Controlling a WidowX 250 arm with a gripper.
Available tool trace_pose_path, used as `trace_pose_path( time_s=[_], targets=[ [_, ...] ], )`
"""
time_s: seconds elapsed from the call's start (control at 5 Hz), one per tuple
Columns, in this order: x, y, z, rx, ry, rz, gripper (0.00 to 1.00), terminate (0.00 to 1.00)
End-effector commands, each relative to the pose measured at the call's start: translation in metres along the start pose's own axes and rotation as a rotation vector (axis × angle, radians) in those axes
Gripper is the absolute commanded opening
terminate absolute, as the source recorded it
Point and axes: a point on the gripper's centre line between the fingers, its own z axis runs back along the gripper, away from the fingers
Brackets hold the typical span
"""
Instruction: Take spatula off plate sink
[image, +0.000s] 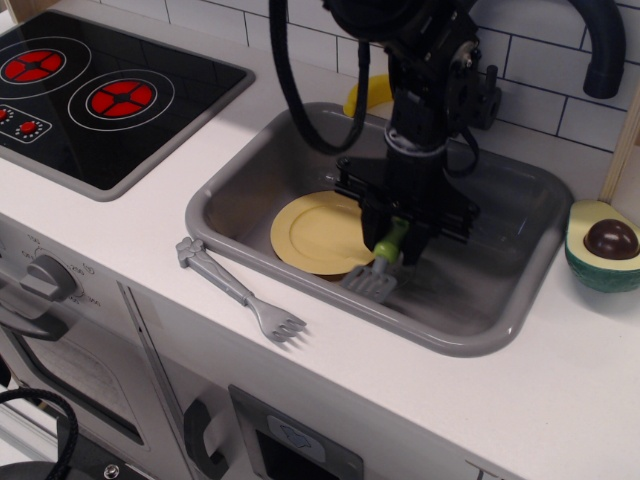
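The grey sink (500, 300) holds the mustard-yellow plate (310, 232) at its left side. My black gripper (396, 232) stands over the sink just right of the plate. It is shut on the lime-green handle of the spatula (378, 268). The spatula hangs tilted, its dark grey slotted blade low over the sink bottom beside the plate's right rim. The plate is bare. Whether the blade touches the sink bottom cannot be told.
A grey toy fork (240, 290) lies on the white counter in front of the sink. A black cooktop with red burners (90, 95) is at the left. A black faucet (590, 50) stands behind the sink, a yellow object (368, 95) by the wall, an avocado half (604, 245) at the right.
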Motion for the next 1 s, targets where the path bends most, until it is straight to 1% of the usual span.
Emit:
trace_pose_path(
  time_s=[0.0,0.2,0.4,0.6,0.8],
  targets=[
    [-0.007,-0.010,0.005,-0.049,-0.015,-0.001,0.00,0.00],
    [-0.008,-0.012,0.009,-0.060,-0.026,-0.006,1.00,0.00],
    [-0.006,-0.009,0.021,-0.068,-0.038,-0.001,1.00,0.00],
    [-0.003,-0.004,0.047,-0.093,-0.075,0.018,1.00,0.00],
    [0.000,0.005,0.079,-0.083,-0.115,0.038,1.00,0.00]
  ],
)
